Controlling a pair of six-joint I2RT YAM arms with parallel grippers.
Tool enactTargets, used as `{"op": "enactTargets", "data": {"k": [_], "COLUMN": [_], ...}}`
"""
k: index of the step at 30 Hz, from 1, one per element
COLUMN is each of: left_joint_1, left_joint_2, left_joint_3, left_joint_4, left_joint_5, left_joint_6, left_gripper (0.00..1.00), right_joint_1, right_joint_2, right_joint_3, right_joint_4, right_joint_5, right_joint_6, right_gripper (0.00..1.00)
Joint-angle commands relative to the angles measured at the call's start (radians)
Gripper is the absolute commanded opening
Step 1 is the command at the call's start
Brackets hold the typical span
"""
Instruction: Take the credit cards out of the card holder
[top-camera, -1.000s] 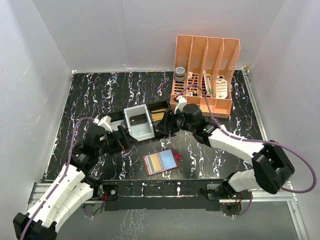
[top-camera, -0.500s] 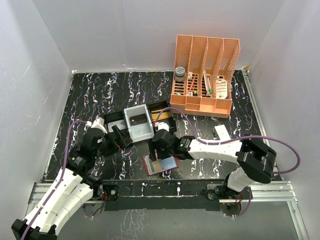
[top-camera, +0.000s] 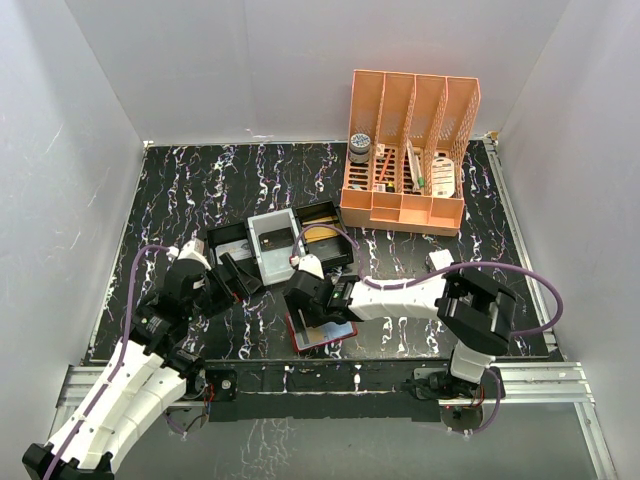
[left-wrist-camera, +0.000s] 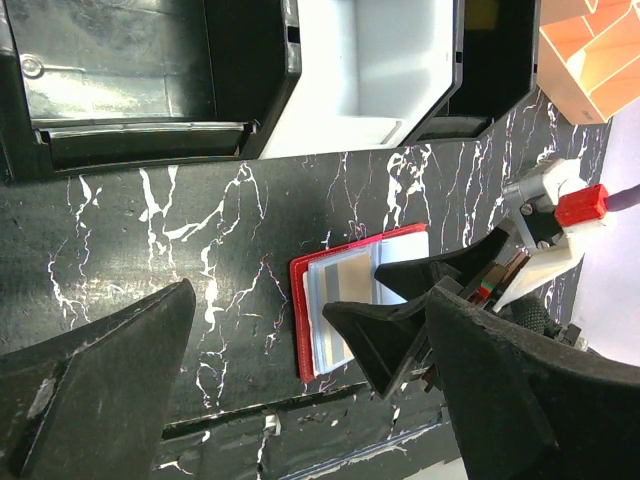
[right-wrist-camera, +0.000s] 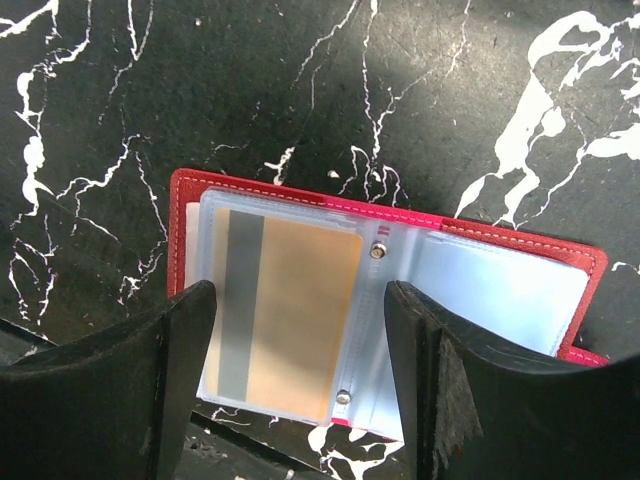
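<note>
The red card holder lies open and flat near the table's front edge. A tan-orange credit card with a grey stripe sits inside its clear left sleeve; the right sleeve looks pale blue. My right gripper hangs open right over the holder, one finger on each side of the tan card, and holds nothing. Seen from above, the right gripper covers the holder's left part. My left gripper is wide open and empty, left of the holder and apart from it.
A black compartmented tray with a grey insert stands just behind the holder. An orange file organiser holding small items is at the back right. A small white box lies to the right. White walls enclose the table.
My right arm has swung from the tray toward the front and come down over the open card holder, its jaws widening a little. The left arm has drawn back slightly.
</note>
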Motion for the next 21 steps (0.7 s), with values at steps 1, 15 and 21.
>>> {"op": "enactTargets", "data": {"k": [1,15,21], "left_joint_1": [0.005,0.006,0.005], "left_joint_2": [-0.002,0.024,0.044], "left_joint_3": [0.033,0.015,-0.001], "left_joint_4": [-0.015,0.015,0.052], "left_joint_5": [-0.007,0.050,0.113], "left_joint_6": [-0.003,0.002,0.010], "left_gripper": [0.99,0.99,0.99], "right_joint_1": [0.010,0.001,-0.065], "right_joint_2": [0.025,0.011,-0.042], "right_joint_3": [0.048,0.028,-0.057], "right_joint_4": [-0.027,0.012,0.103], "right_joint_5": [0.048,0.001,-0.124], "right_joint_6": [0.000,0.016,0.052], "right_gripper": [0.66,0.21,0.05]}}
